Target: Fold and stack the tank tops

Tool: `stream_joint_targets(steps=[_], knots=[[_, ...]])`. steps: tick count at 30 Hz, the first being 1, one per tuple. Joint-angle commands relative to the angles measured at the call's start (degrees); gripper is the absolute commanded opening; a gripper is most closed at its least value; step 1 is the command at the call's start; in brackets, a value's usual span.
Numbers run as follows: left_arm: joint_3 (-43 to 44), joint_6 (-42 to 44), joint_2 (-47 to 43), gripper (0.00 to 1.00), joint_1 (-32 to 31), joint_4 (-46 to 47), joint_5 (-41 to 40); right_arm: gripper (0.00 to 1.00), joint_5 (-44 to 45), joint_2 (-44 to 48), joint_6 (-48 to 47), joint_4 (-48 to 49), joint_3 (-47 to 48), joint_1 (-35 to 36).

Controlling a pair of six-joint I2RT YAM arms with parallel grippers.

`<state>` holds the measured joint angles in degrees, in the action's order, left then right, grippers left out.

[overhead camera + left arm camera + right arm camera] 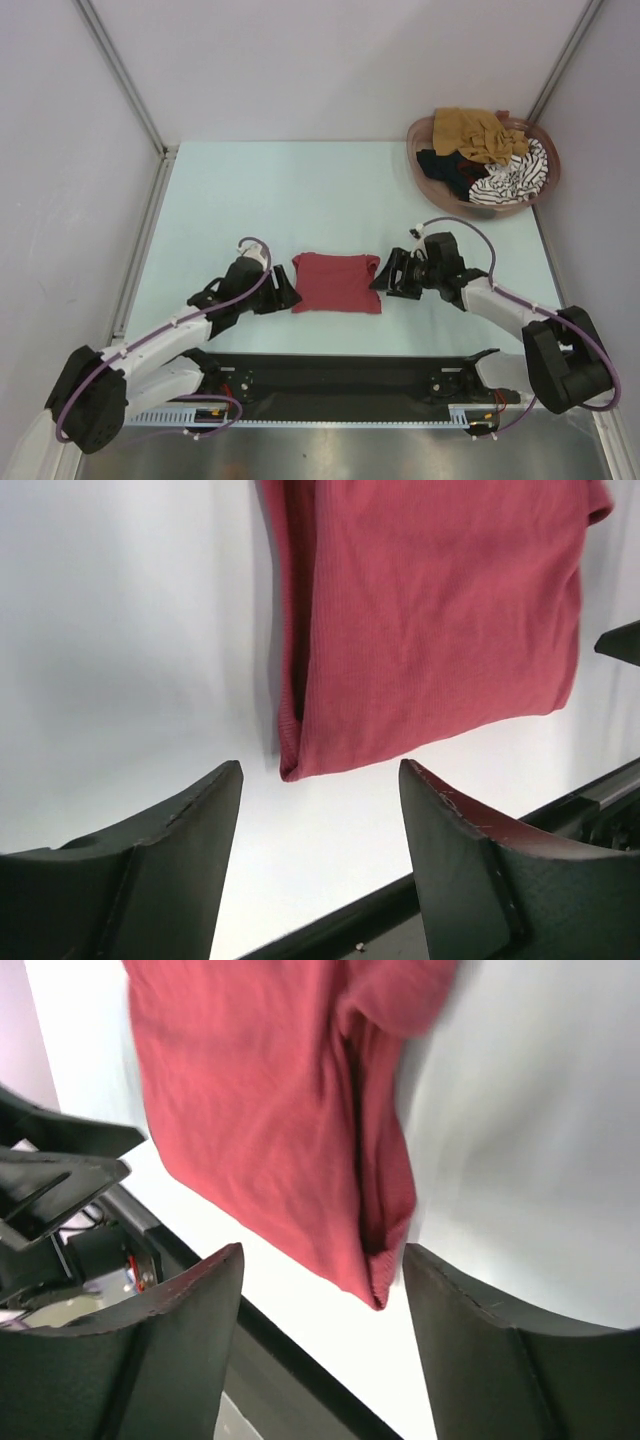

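The left end effector (pixel 285 295) and right end effector (pixel 383 278), both spread and empty, flank the dark red tank top (pixel 336 283), seemingly equally near.

Both wrist views cut off the dark red tank top (pixel 430 620) at their top edge. In the far-right basket (pixel 418 155), the black tank top (pixel 442 166) is mostly hidden under the mustard-brown tank top (pixel 478 133).

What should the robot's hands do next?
Probably slide both hands inward to pinch the near corners of the folded dark red cloth tank top: the left hand and right hand flank it, open and empty, corners just ahead.
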<state>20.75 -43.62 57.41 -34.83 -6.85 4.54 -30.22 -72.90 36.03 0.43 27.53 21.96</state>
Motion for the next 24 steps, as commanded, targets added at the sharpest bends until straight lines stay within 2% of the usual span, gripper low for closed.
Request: stream_joint_targets(steps=[1,3,6,7,8,10,11,13,18,20,24], knots=[[6.7,2.7,-3.3,0.70,-0.2,-11.0,-4.3,0.72,4.9,3.3,-3.8,-9.0,5.6,1.1],[8.9,3.3,-4.4,0.71,-0.2,-14.5,-6.8,0.71,5.9,3.7,-4.8,-10.6,7.6,1.4],[12.6,3.9,-4.1,0.66,-0.2,-12.6,-5.0,0.48,3.9,2.3,-4.6,-10.4,12.3,1.5],[13.3,3.9,-3.6,0.65,-0.2,-10.6,-1.5,0.30,0.6,1.3,-4.0,-9.2,14.2,1.6],[13.5,3.6,-2.7,0.63,-0.2,-8.0,3.9,0.23,-1.0,-1.1,-3.2,-8.0,15.3,1.5],[13.8,1.4,0.9,0.58,-0.4,0.3,10.0,0.10,-4.0,-3.9,-0.6,-4.4,18.1,2.5],[13.9,0.7,2.3,0.55,-0.7,3.4,14.1,0.08,-4.7,-6.6,0.3,-3.3,18.7,2.9],[15.4,-0.8,6.3,0.52,-2.2,8.4,14.6,0.01,-6.3,-8.6,4.0,1.6,19.2,3.4],[15.1,-3.0,12.5,0.50,-2.6,15.0,17.3,0.00,-9.2,-12.1,10.1,13.8,14.1,5.8],[13.1,-4.2,14.2,0.48,-2.6,19.0,18.1,0.00,-8.5,-12.7,10.7,15.6,12.2,6.9],[9.1,-5.0,22.0,0.45,-2.5,25.0,18.8,0.00,-9.7,-17.6,13.3,25.6,6.5,7.8]])
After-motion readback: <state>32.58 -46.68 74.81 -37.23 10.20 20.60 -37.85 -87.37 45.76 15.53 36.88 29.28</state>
